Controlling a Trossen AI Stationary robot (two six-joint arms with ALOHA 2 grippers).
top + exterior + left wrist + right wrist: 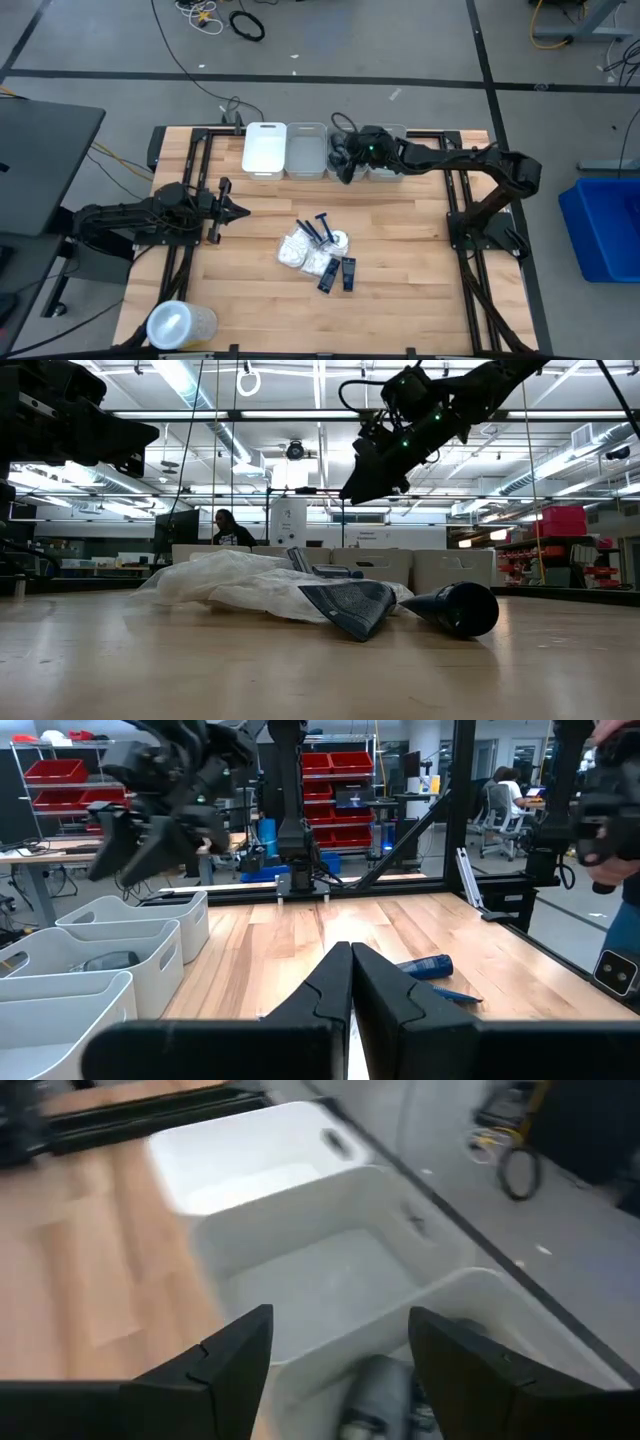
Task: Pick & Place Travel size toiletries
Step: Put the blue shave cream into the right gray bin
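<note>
The travel size toiletries lie in a heap at the table's middle point(322, 250): dark blue razors point(320, 228), white crinkly packets point(298, 250) and small dark oblong containers point(336, 272). In the low view the packets point(240, 582) and a dark container point(460, 608) rest on the wood. My right gripper point(346, 166) hangs open above the white bins at the far edge, high off the table point(375, 470), holding nothing point(340, 1325). A grey oblong item point(375, 1390) lies in the bin beneath it. My left gripper point(236, 210) waits shut left of the heap point(350, 955).
Four white bins point(266, 150) point(307, 150) point(386, 168) stand in a row along the far edge. A large clear round lidded tub point(180, 322) sits at the near left corner. Bare wood lies between the heap and the bins. A person sits in the room behind point(230, 528).
</note>
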